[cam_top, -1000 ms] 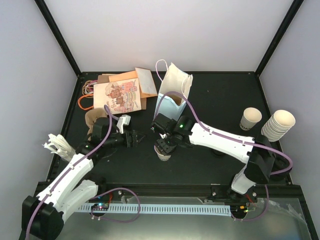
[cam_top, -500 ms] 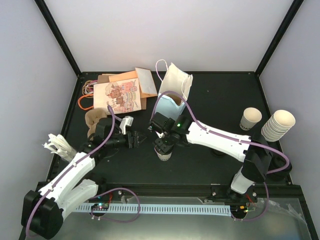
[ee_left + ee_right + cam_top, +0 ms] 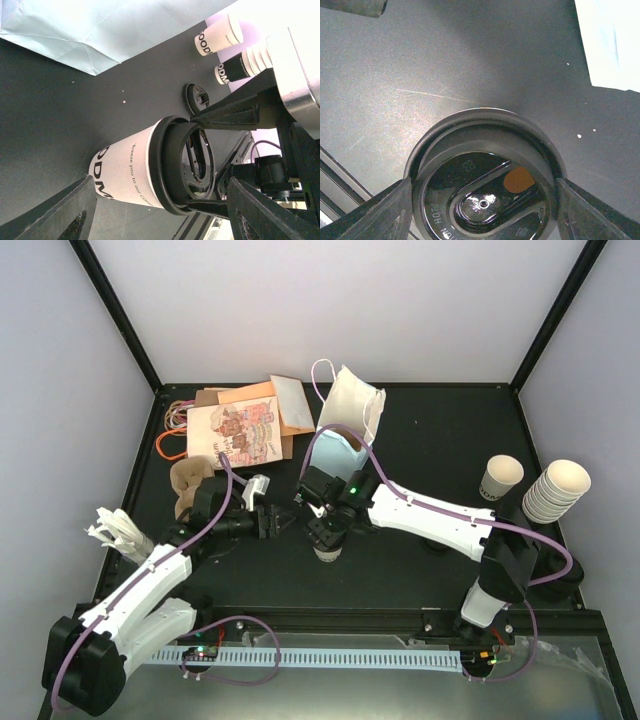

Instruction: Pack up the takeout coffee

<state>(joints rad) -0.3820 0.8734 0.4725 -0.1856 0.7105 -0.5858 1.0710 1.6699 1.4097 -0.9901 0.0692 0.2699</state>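
Note:
The takeout coffee (image 3: 328, 552), a cream cup with a black lid, stands upright on the black table just left of centre. My right gripper (image 3: 322, 528) comes down on it from above. In the right wrist view its fingers (image 3: 387, 212) press on both sides of the lid (image 3: 485, 150), so it is shut on the coffee. My left gripper (image 3: 278, 523) is open, level with the cup's left side and pointing at it. In the left wrist view the coffee (image 3: 127, 167) lies just ahead between the wide-open fingers (image 3: 70, 215).
An open pale blue paper bag (image 3: 345, 425) stands behind the cup. Flat printed bags (image 3: 240, 425) and a brown pulp carrier (image 3: 188, 480) lie at the back left. A lidless cup (image 3: 500, 478) and a cup stack (image 3: 555, 490) stand at the right. A loose lid (image 3: 195, 97) lies beyond.
My left gripper has moved right, closer to the cup. My right arm has shifted slightly left with the cup still in its grip.

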